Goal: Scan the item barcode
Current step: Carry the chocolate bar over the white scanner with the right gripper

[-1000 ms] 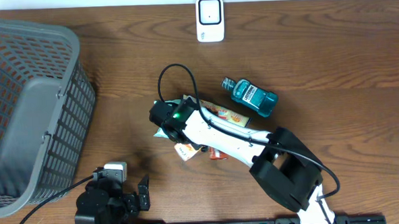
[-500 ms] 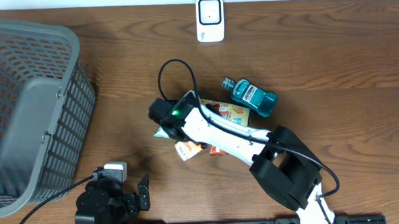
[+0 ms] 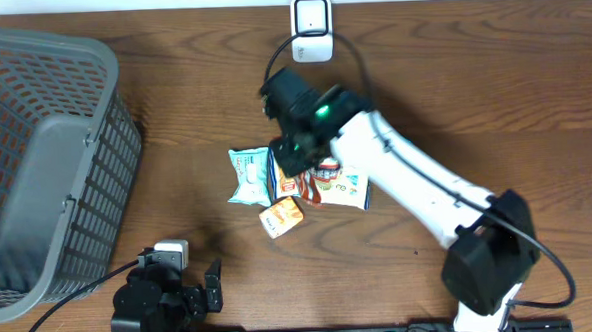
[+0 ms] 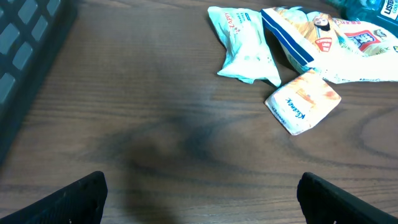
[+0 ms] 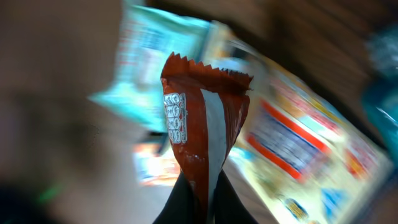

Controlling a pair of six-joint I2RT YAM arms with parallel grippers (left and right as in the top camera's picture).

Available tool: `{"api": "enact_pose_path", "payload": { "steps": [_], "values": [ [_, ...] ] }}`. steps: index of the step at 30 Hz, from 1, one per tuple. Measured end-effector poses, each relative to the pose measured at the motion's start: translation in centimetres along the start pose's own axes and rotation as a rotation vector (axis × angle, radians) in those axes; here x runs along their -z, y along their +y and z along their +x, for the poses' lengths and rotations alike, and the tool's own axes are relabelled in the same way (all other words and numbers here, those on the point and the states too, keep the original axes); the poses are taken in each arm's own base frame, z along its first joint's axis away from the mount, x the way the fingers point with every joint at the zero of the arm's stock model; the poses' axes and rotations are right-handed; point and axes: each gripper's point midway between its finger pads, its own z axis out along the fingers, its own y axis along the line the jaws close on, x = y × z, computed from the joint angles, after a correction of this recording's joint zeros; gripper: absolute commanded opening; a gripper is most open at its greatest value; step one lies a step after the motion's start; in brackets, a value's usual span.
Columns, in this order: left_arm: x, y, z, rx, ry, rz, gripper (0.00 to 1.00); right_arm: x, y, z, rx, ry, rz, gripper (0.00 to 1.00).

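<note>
Farthest from the scanner [image 3: 312,28], at the near table [image 4: 124,93] edge: left tool [image 4: 202,180], spread wide, gripping nothing. Further in, well short of the scanner, lying on the wood: small orange tissue pack [image 3: 281,217], then a teal pouch [image 3: 247,175] touching a large white snack bag [image 3: 345,191]. Above that pile, nearer the scanner but apart from it: right tool [image 5: 193,202], pinched tight on the upper end of a red-brown sachet [image 5: 202,137], hanging down, crimped edge down, white printed panel toward the wrist camera, background blurred. Well off to the scanner's left: grey mesh basket [image 3: 36,167].
</note>
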Motion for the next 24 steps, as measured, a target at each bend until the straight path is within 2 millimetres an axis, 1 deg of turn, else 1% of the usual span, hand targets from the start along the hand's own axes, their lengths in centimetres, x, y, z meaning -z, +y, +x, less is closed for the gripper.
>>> {"api": "enact_pose_path", "payload": {
  "steps": [2, 4, 6, 7, 10, 11, 13, 15, 16, 18, 20, 22, 24],
  "values": [
    [0.0, 0.0, 0.0, 0.0, 0.0, 0.0, 0.98, 0.6, 0.9, -0.3, 0.037, 0.004, -0.147, 0.01],
    [0.0, 0.0, 0.0, 0.0, 0.0, 0.0, 0.98, 1.6, 2.2, -0.7, 0.097, -0.006, -0.316, 0.01],
    [0.0, 0.0, 0.0, 0.0, 0.0, 0.0, 0.98, 2.6, 2.9, -1.3, 0.147, -0.04, -0.425, 0.01],
    [0.0, 0.0, 0.0, 0.0, 0.0, 0.0, 0.98, 3.0, 2.9, -1.6, 0.164, -0.059, -0.46, 0.01],
    [0.0, 0.0, 0.0, 0.0, 0.0, 0.0, 0.98, 3.3, 1.5, -2.3, 0.158, -0.087, -0.451, 0.01],
    [0.0, 0.0, 0.0, 0.0, 0.0, 0.0, 0.98, 3.3, 0.5, -2.7, 0.144, -0.098, -0.422, 0.01],
    [0.0, 0.0, 0.0, 0.0, 0.0, 0.0, 0.98, 3.3, -0.4, -3.2, 0.129, -0.119, -0.401, 0.01],
    [0.0, 0.0, 0.0, 0.0, 0.0, 0.0, 0.98, 3.5, -0.9, -4.9, 0.131, -0.187, -0.398, 0.01],
    [0.0, 0.0, 0.0, 0.0, 0.0, 0.0, 0.98, 3.6, -1.1, -5.8, 0.114, -0.219, -0.405, 0.01],
    [0.0, 0.0, 0.0, 0.0, 0.0, 0.0, 0.98, 3.9, -0.8, -6.0, 0.086, -0.219, -0.474, 0.01],
    [0.0, 0.0, 0.0, 0.0, 0.0, 0.0, 0.98, 4.3, 0.2, -6.4, 0.119, -0.239, -0.588, 0.01],
    [0.0, 0.0, 0.0, 0.0, 0.0, 0.0, 0.98, 4.3, 0.2, -7.8, 0.142, -0.296, -0.635, 0.01],
    [0.0, 0.0, 0.0, 0.0, 0.0, 0.0, 0.98, 4.3, 0.0, -9.7, 0.159, -0.367, -0.657, 0.01]
  ]
}}
